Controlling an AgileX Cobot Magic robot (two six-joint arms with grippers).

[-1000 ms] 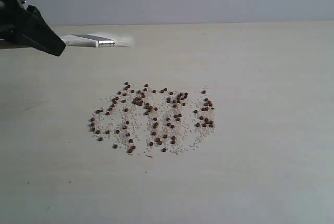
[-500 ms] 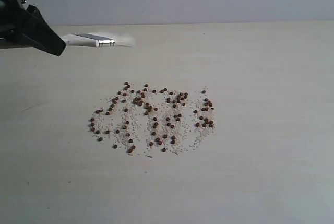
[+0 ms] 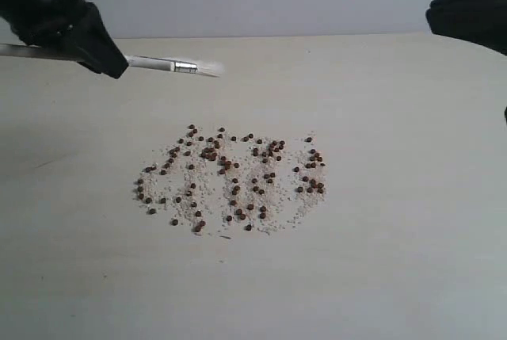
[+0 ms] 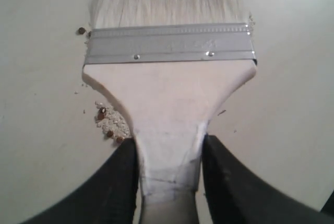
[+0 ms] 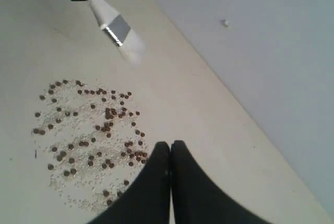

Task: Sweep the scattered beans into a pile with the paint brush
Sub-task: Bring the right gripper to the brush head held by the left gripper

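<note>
Pale table [image 3: 412, 261] below a grey wall: beans [image 3: 234, 180] strewn in a loose oval mid-table, no pile yet; paint brush [image 3: 178, 66], handle clamped in left gripper [image 4: 168, 144], held crosswise just beyond the oval's far-left edge, bristles pointing right; right gripper [image 5: 170, 146] closed, empty, farther off.

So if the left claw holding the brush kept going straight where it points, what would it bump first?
Probably the beans. The brush in the left claw seems to aim into the beans, not past them, but depth is hard to judge.
</note>
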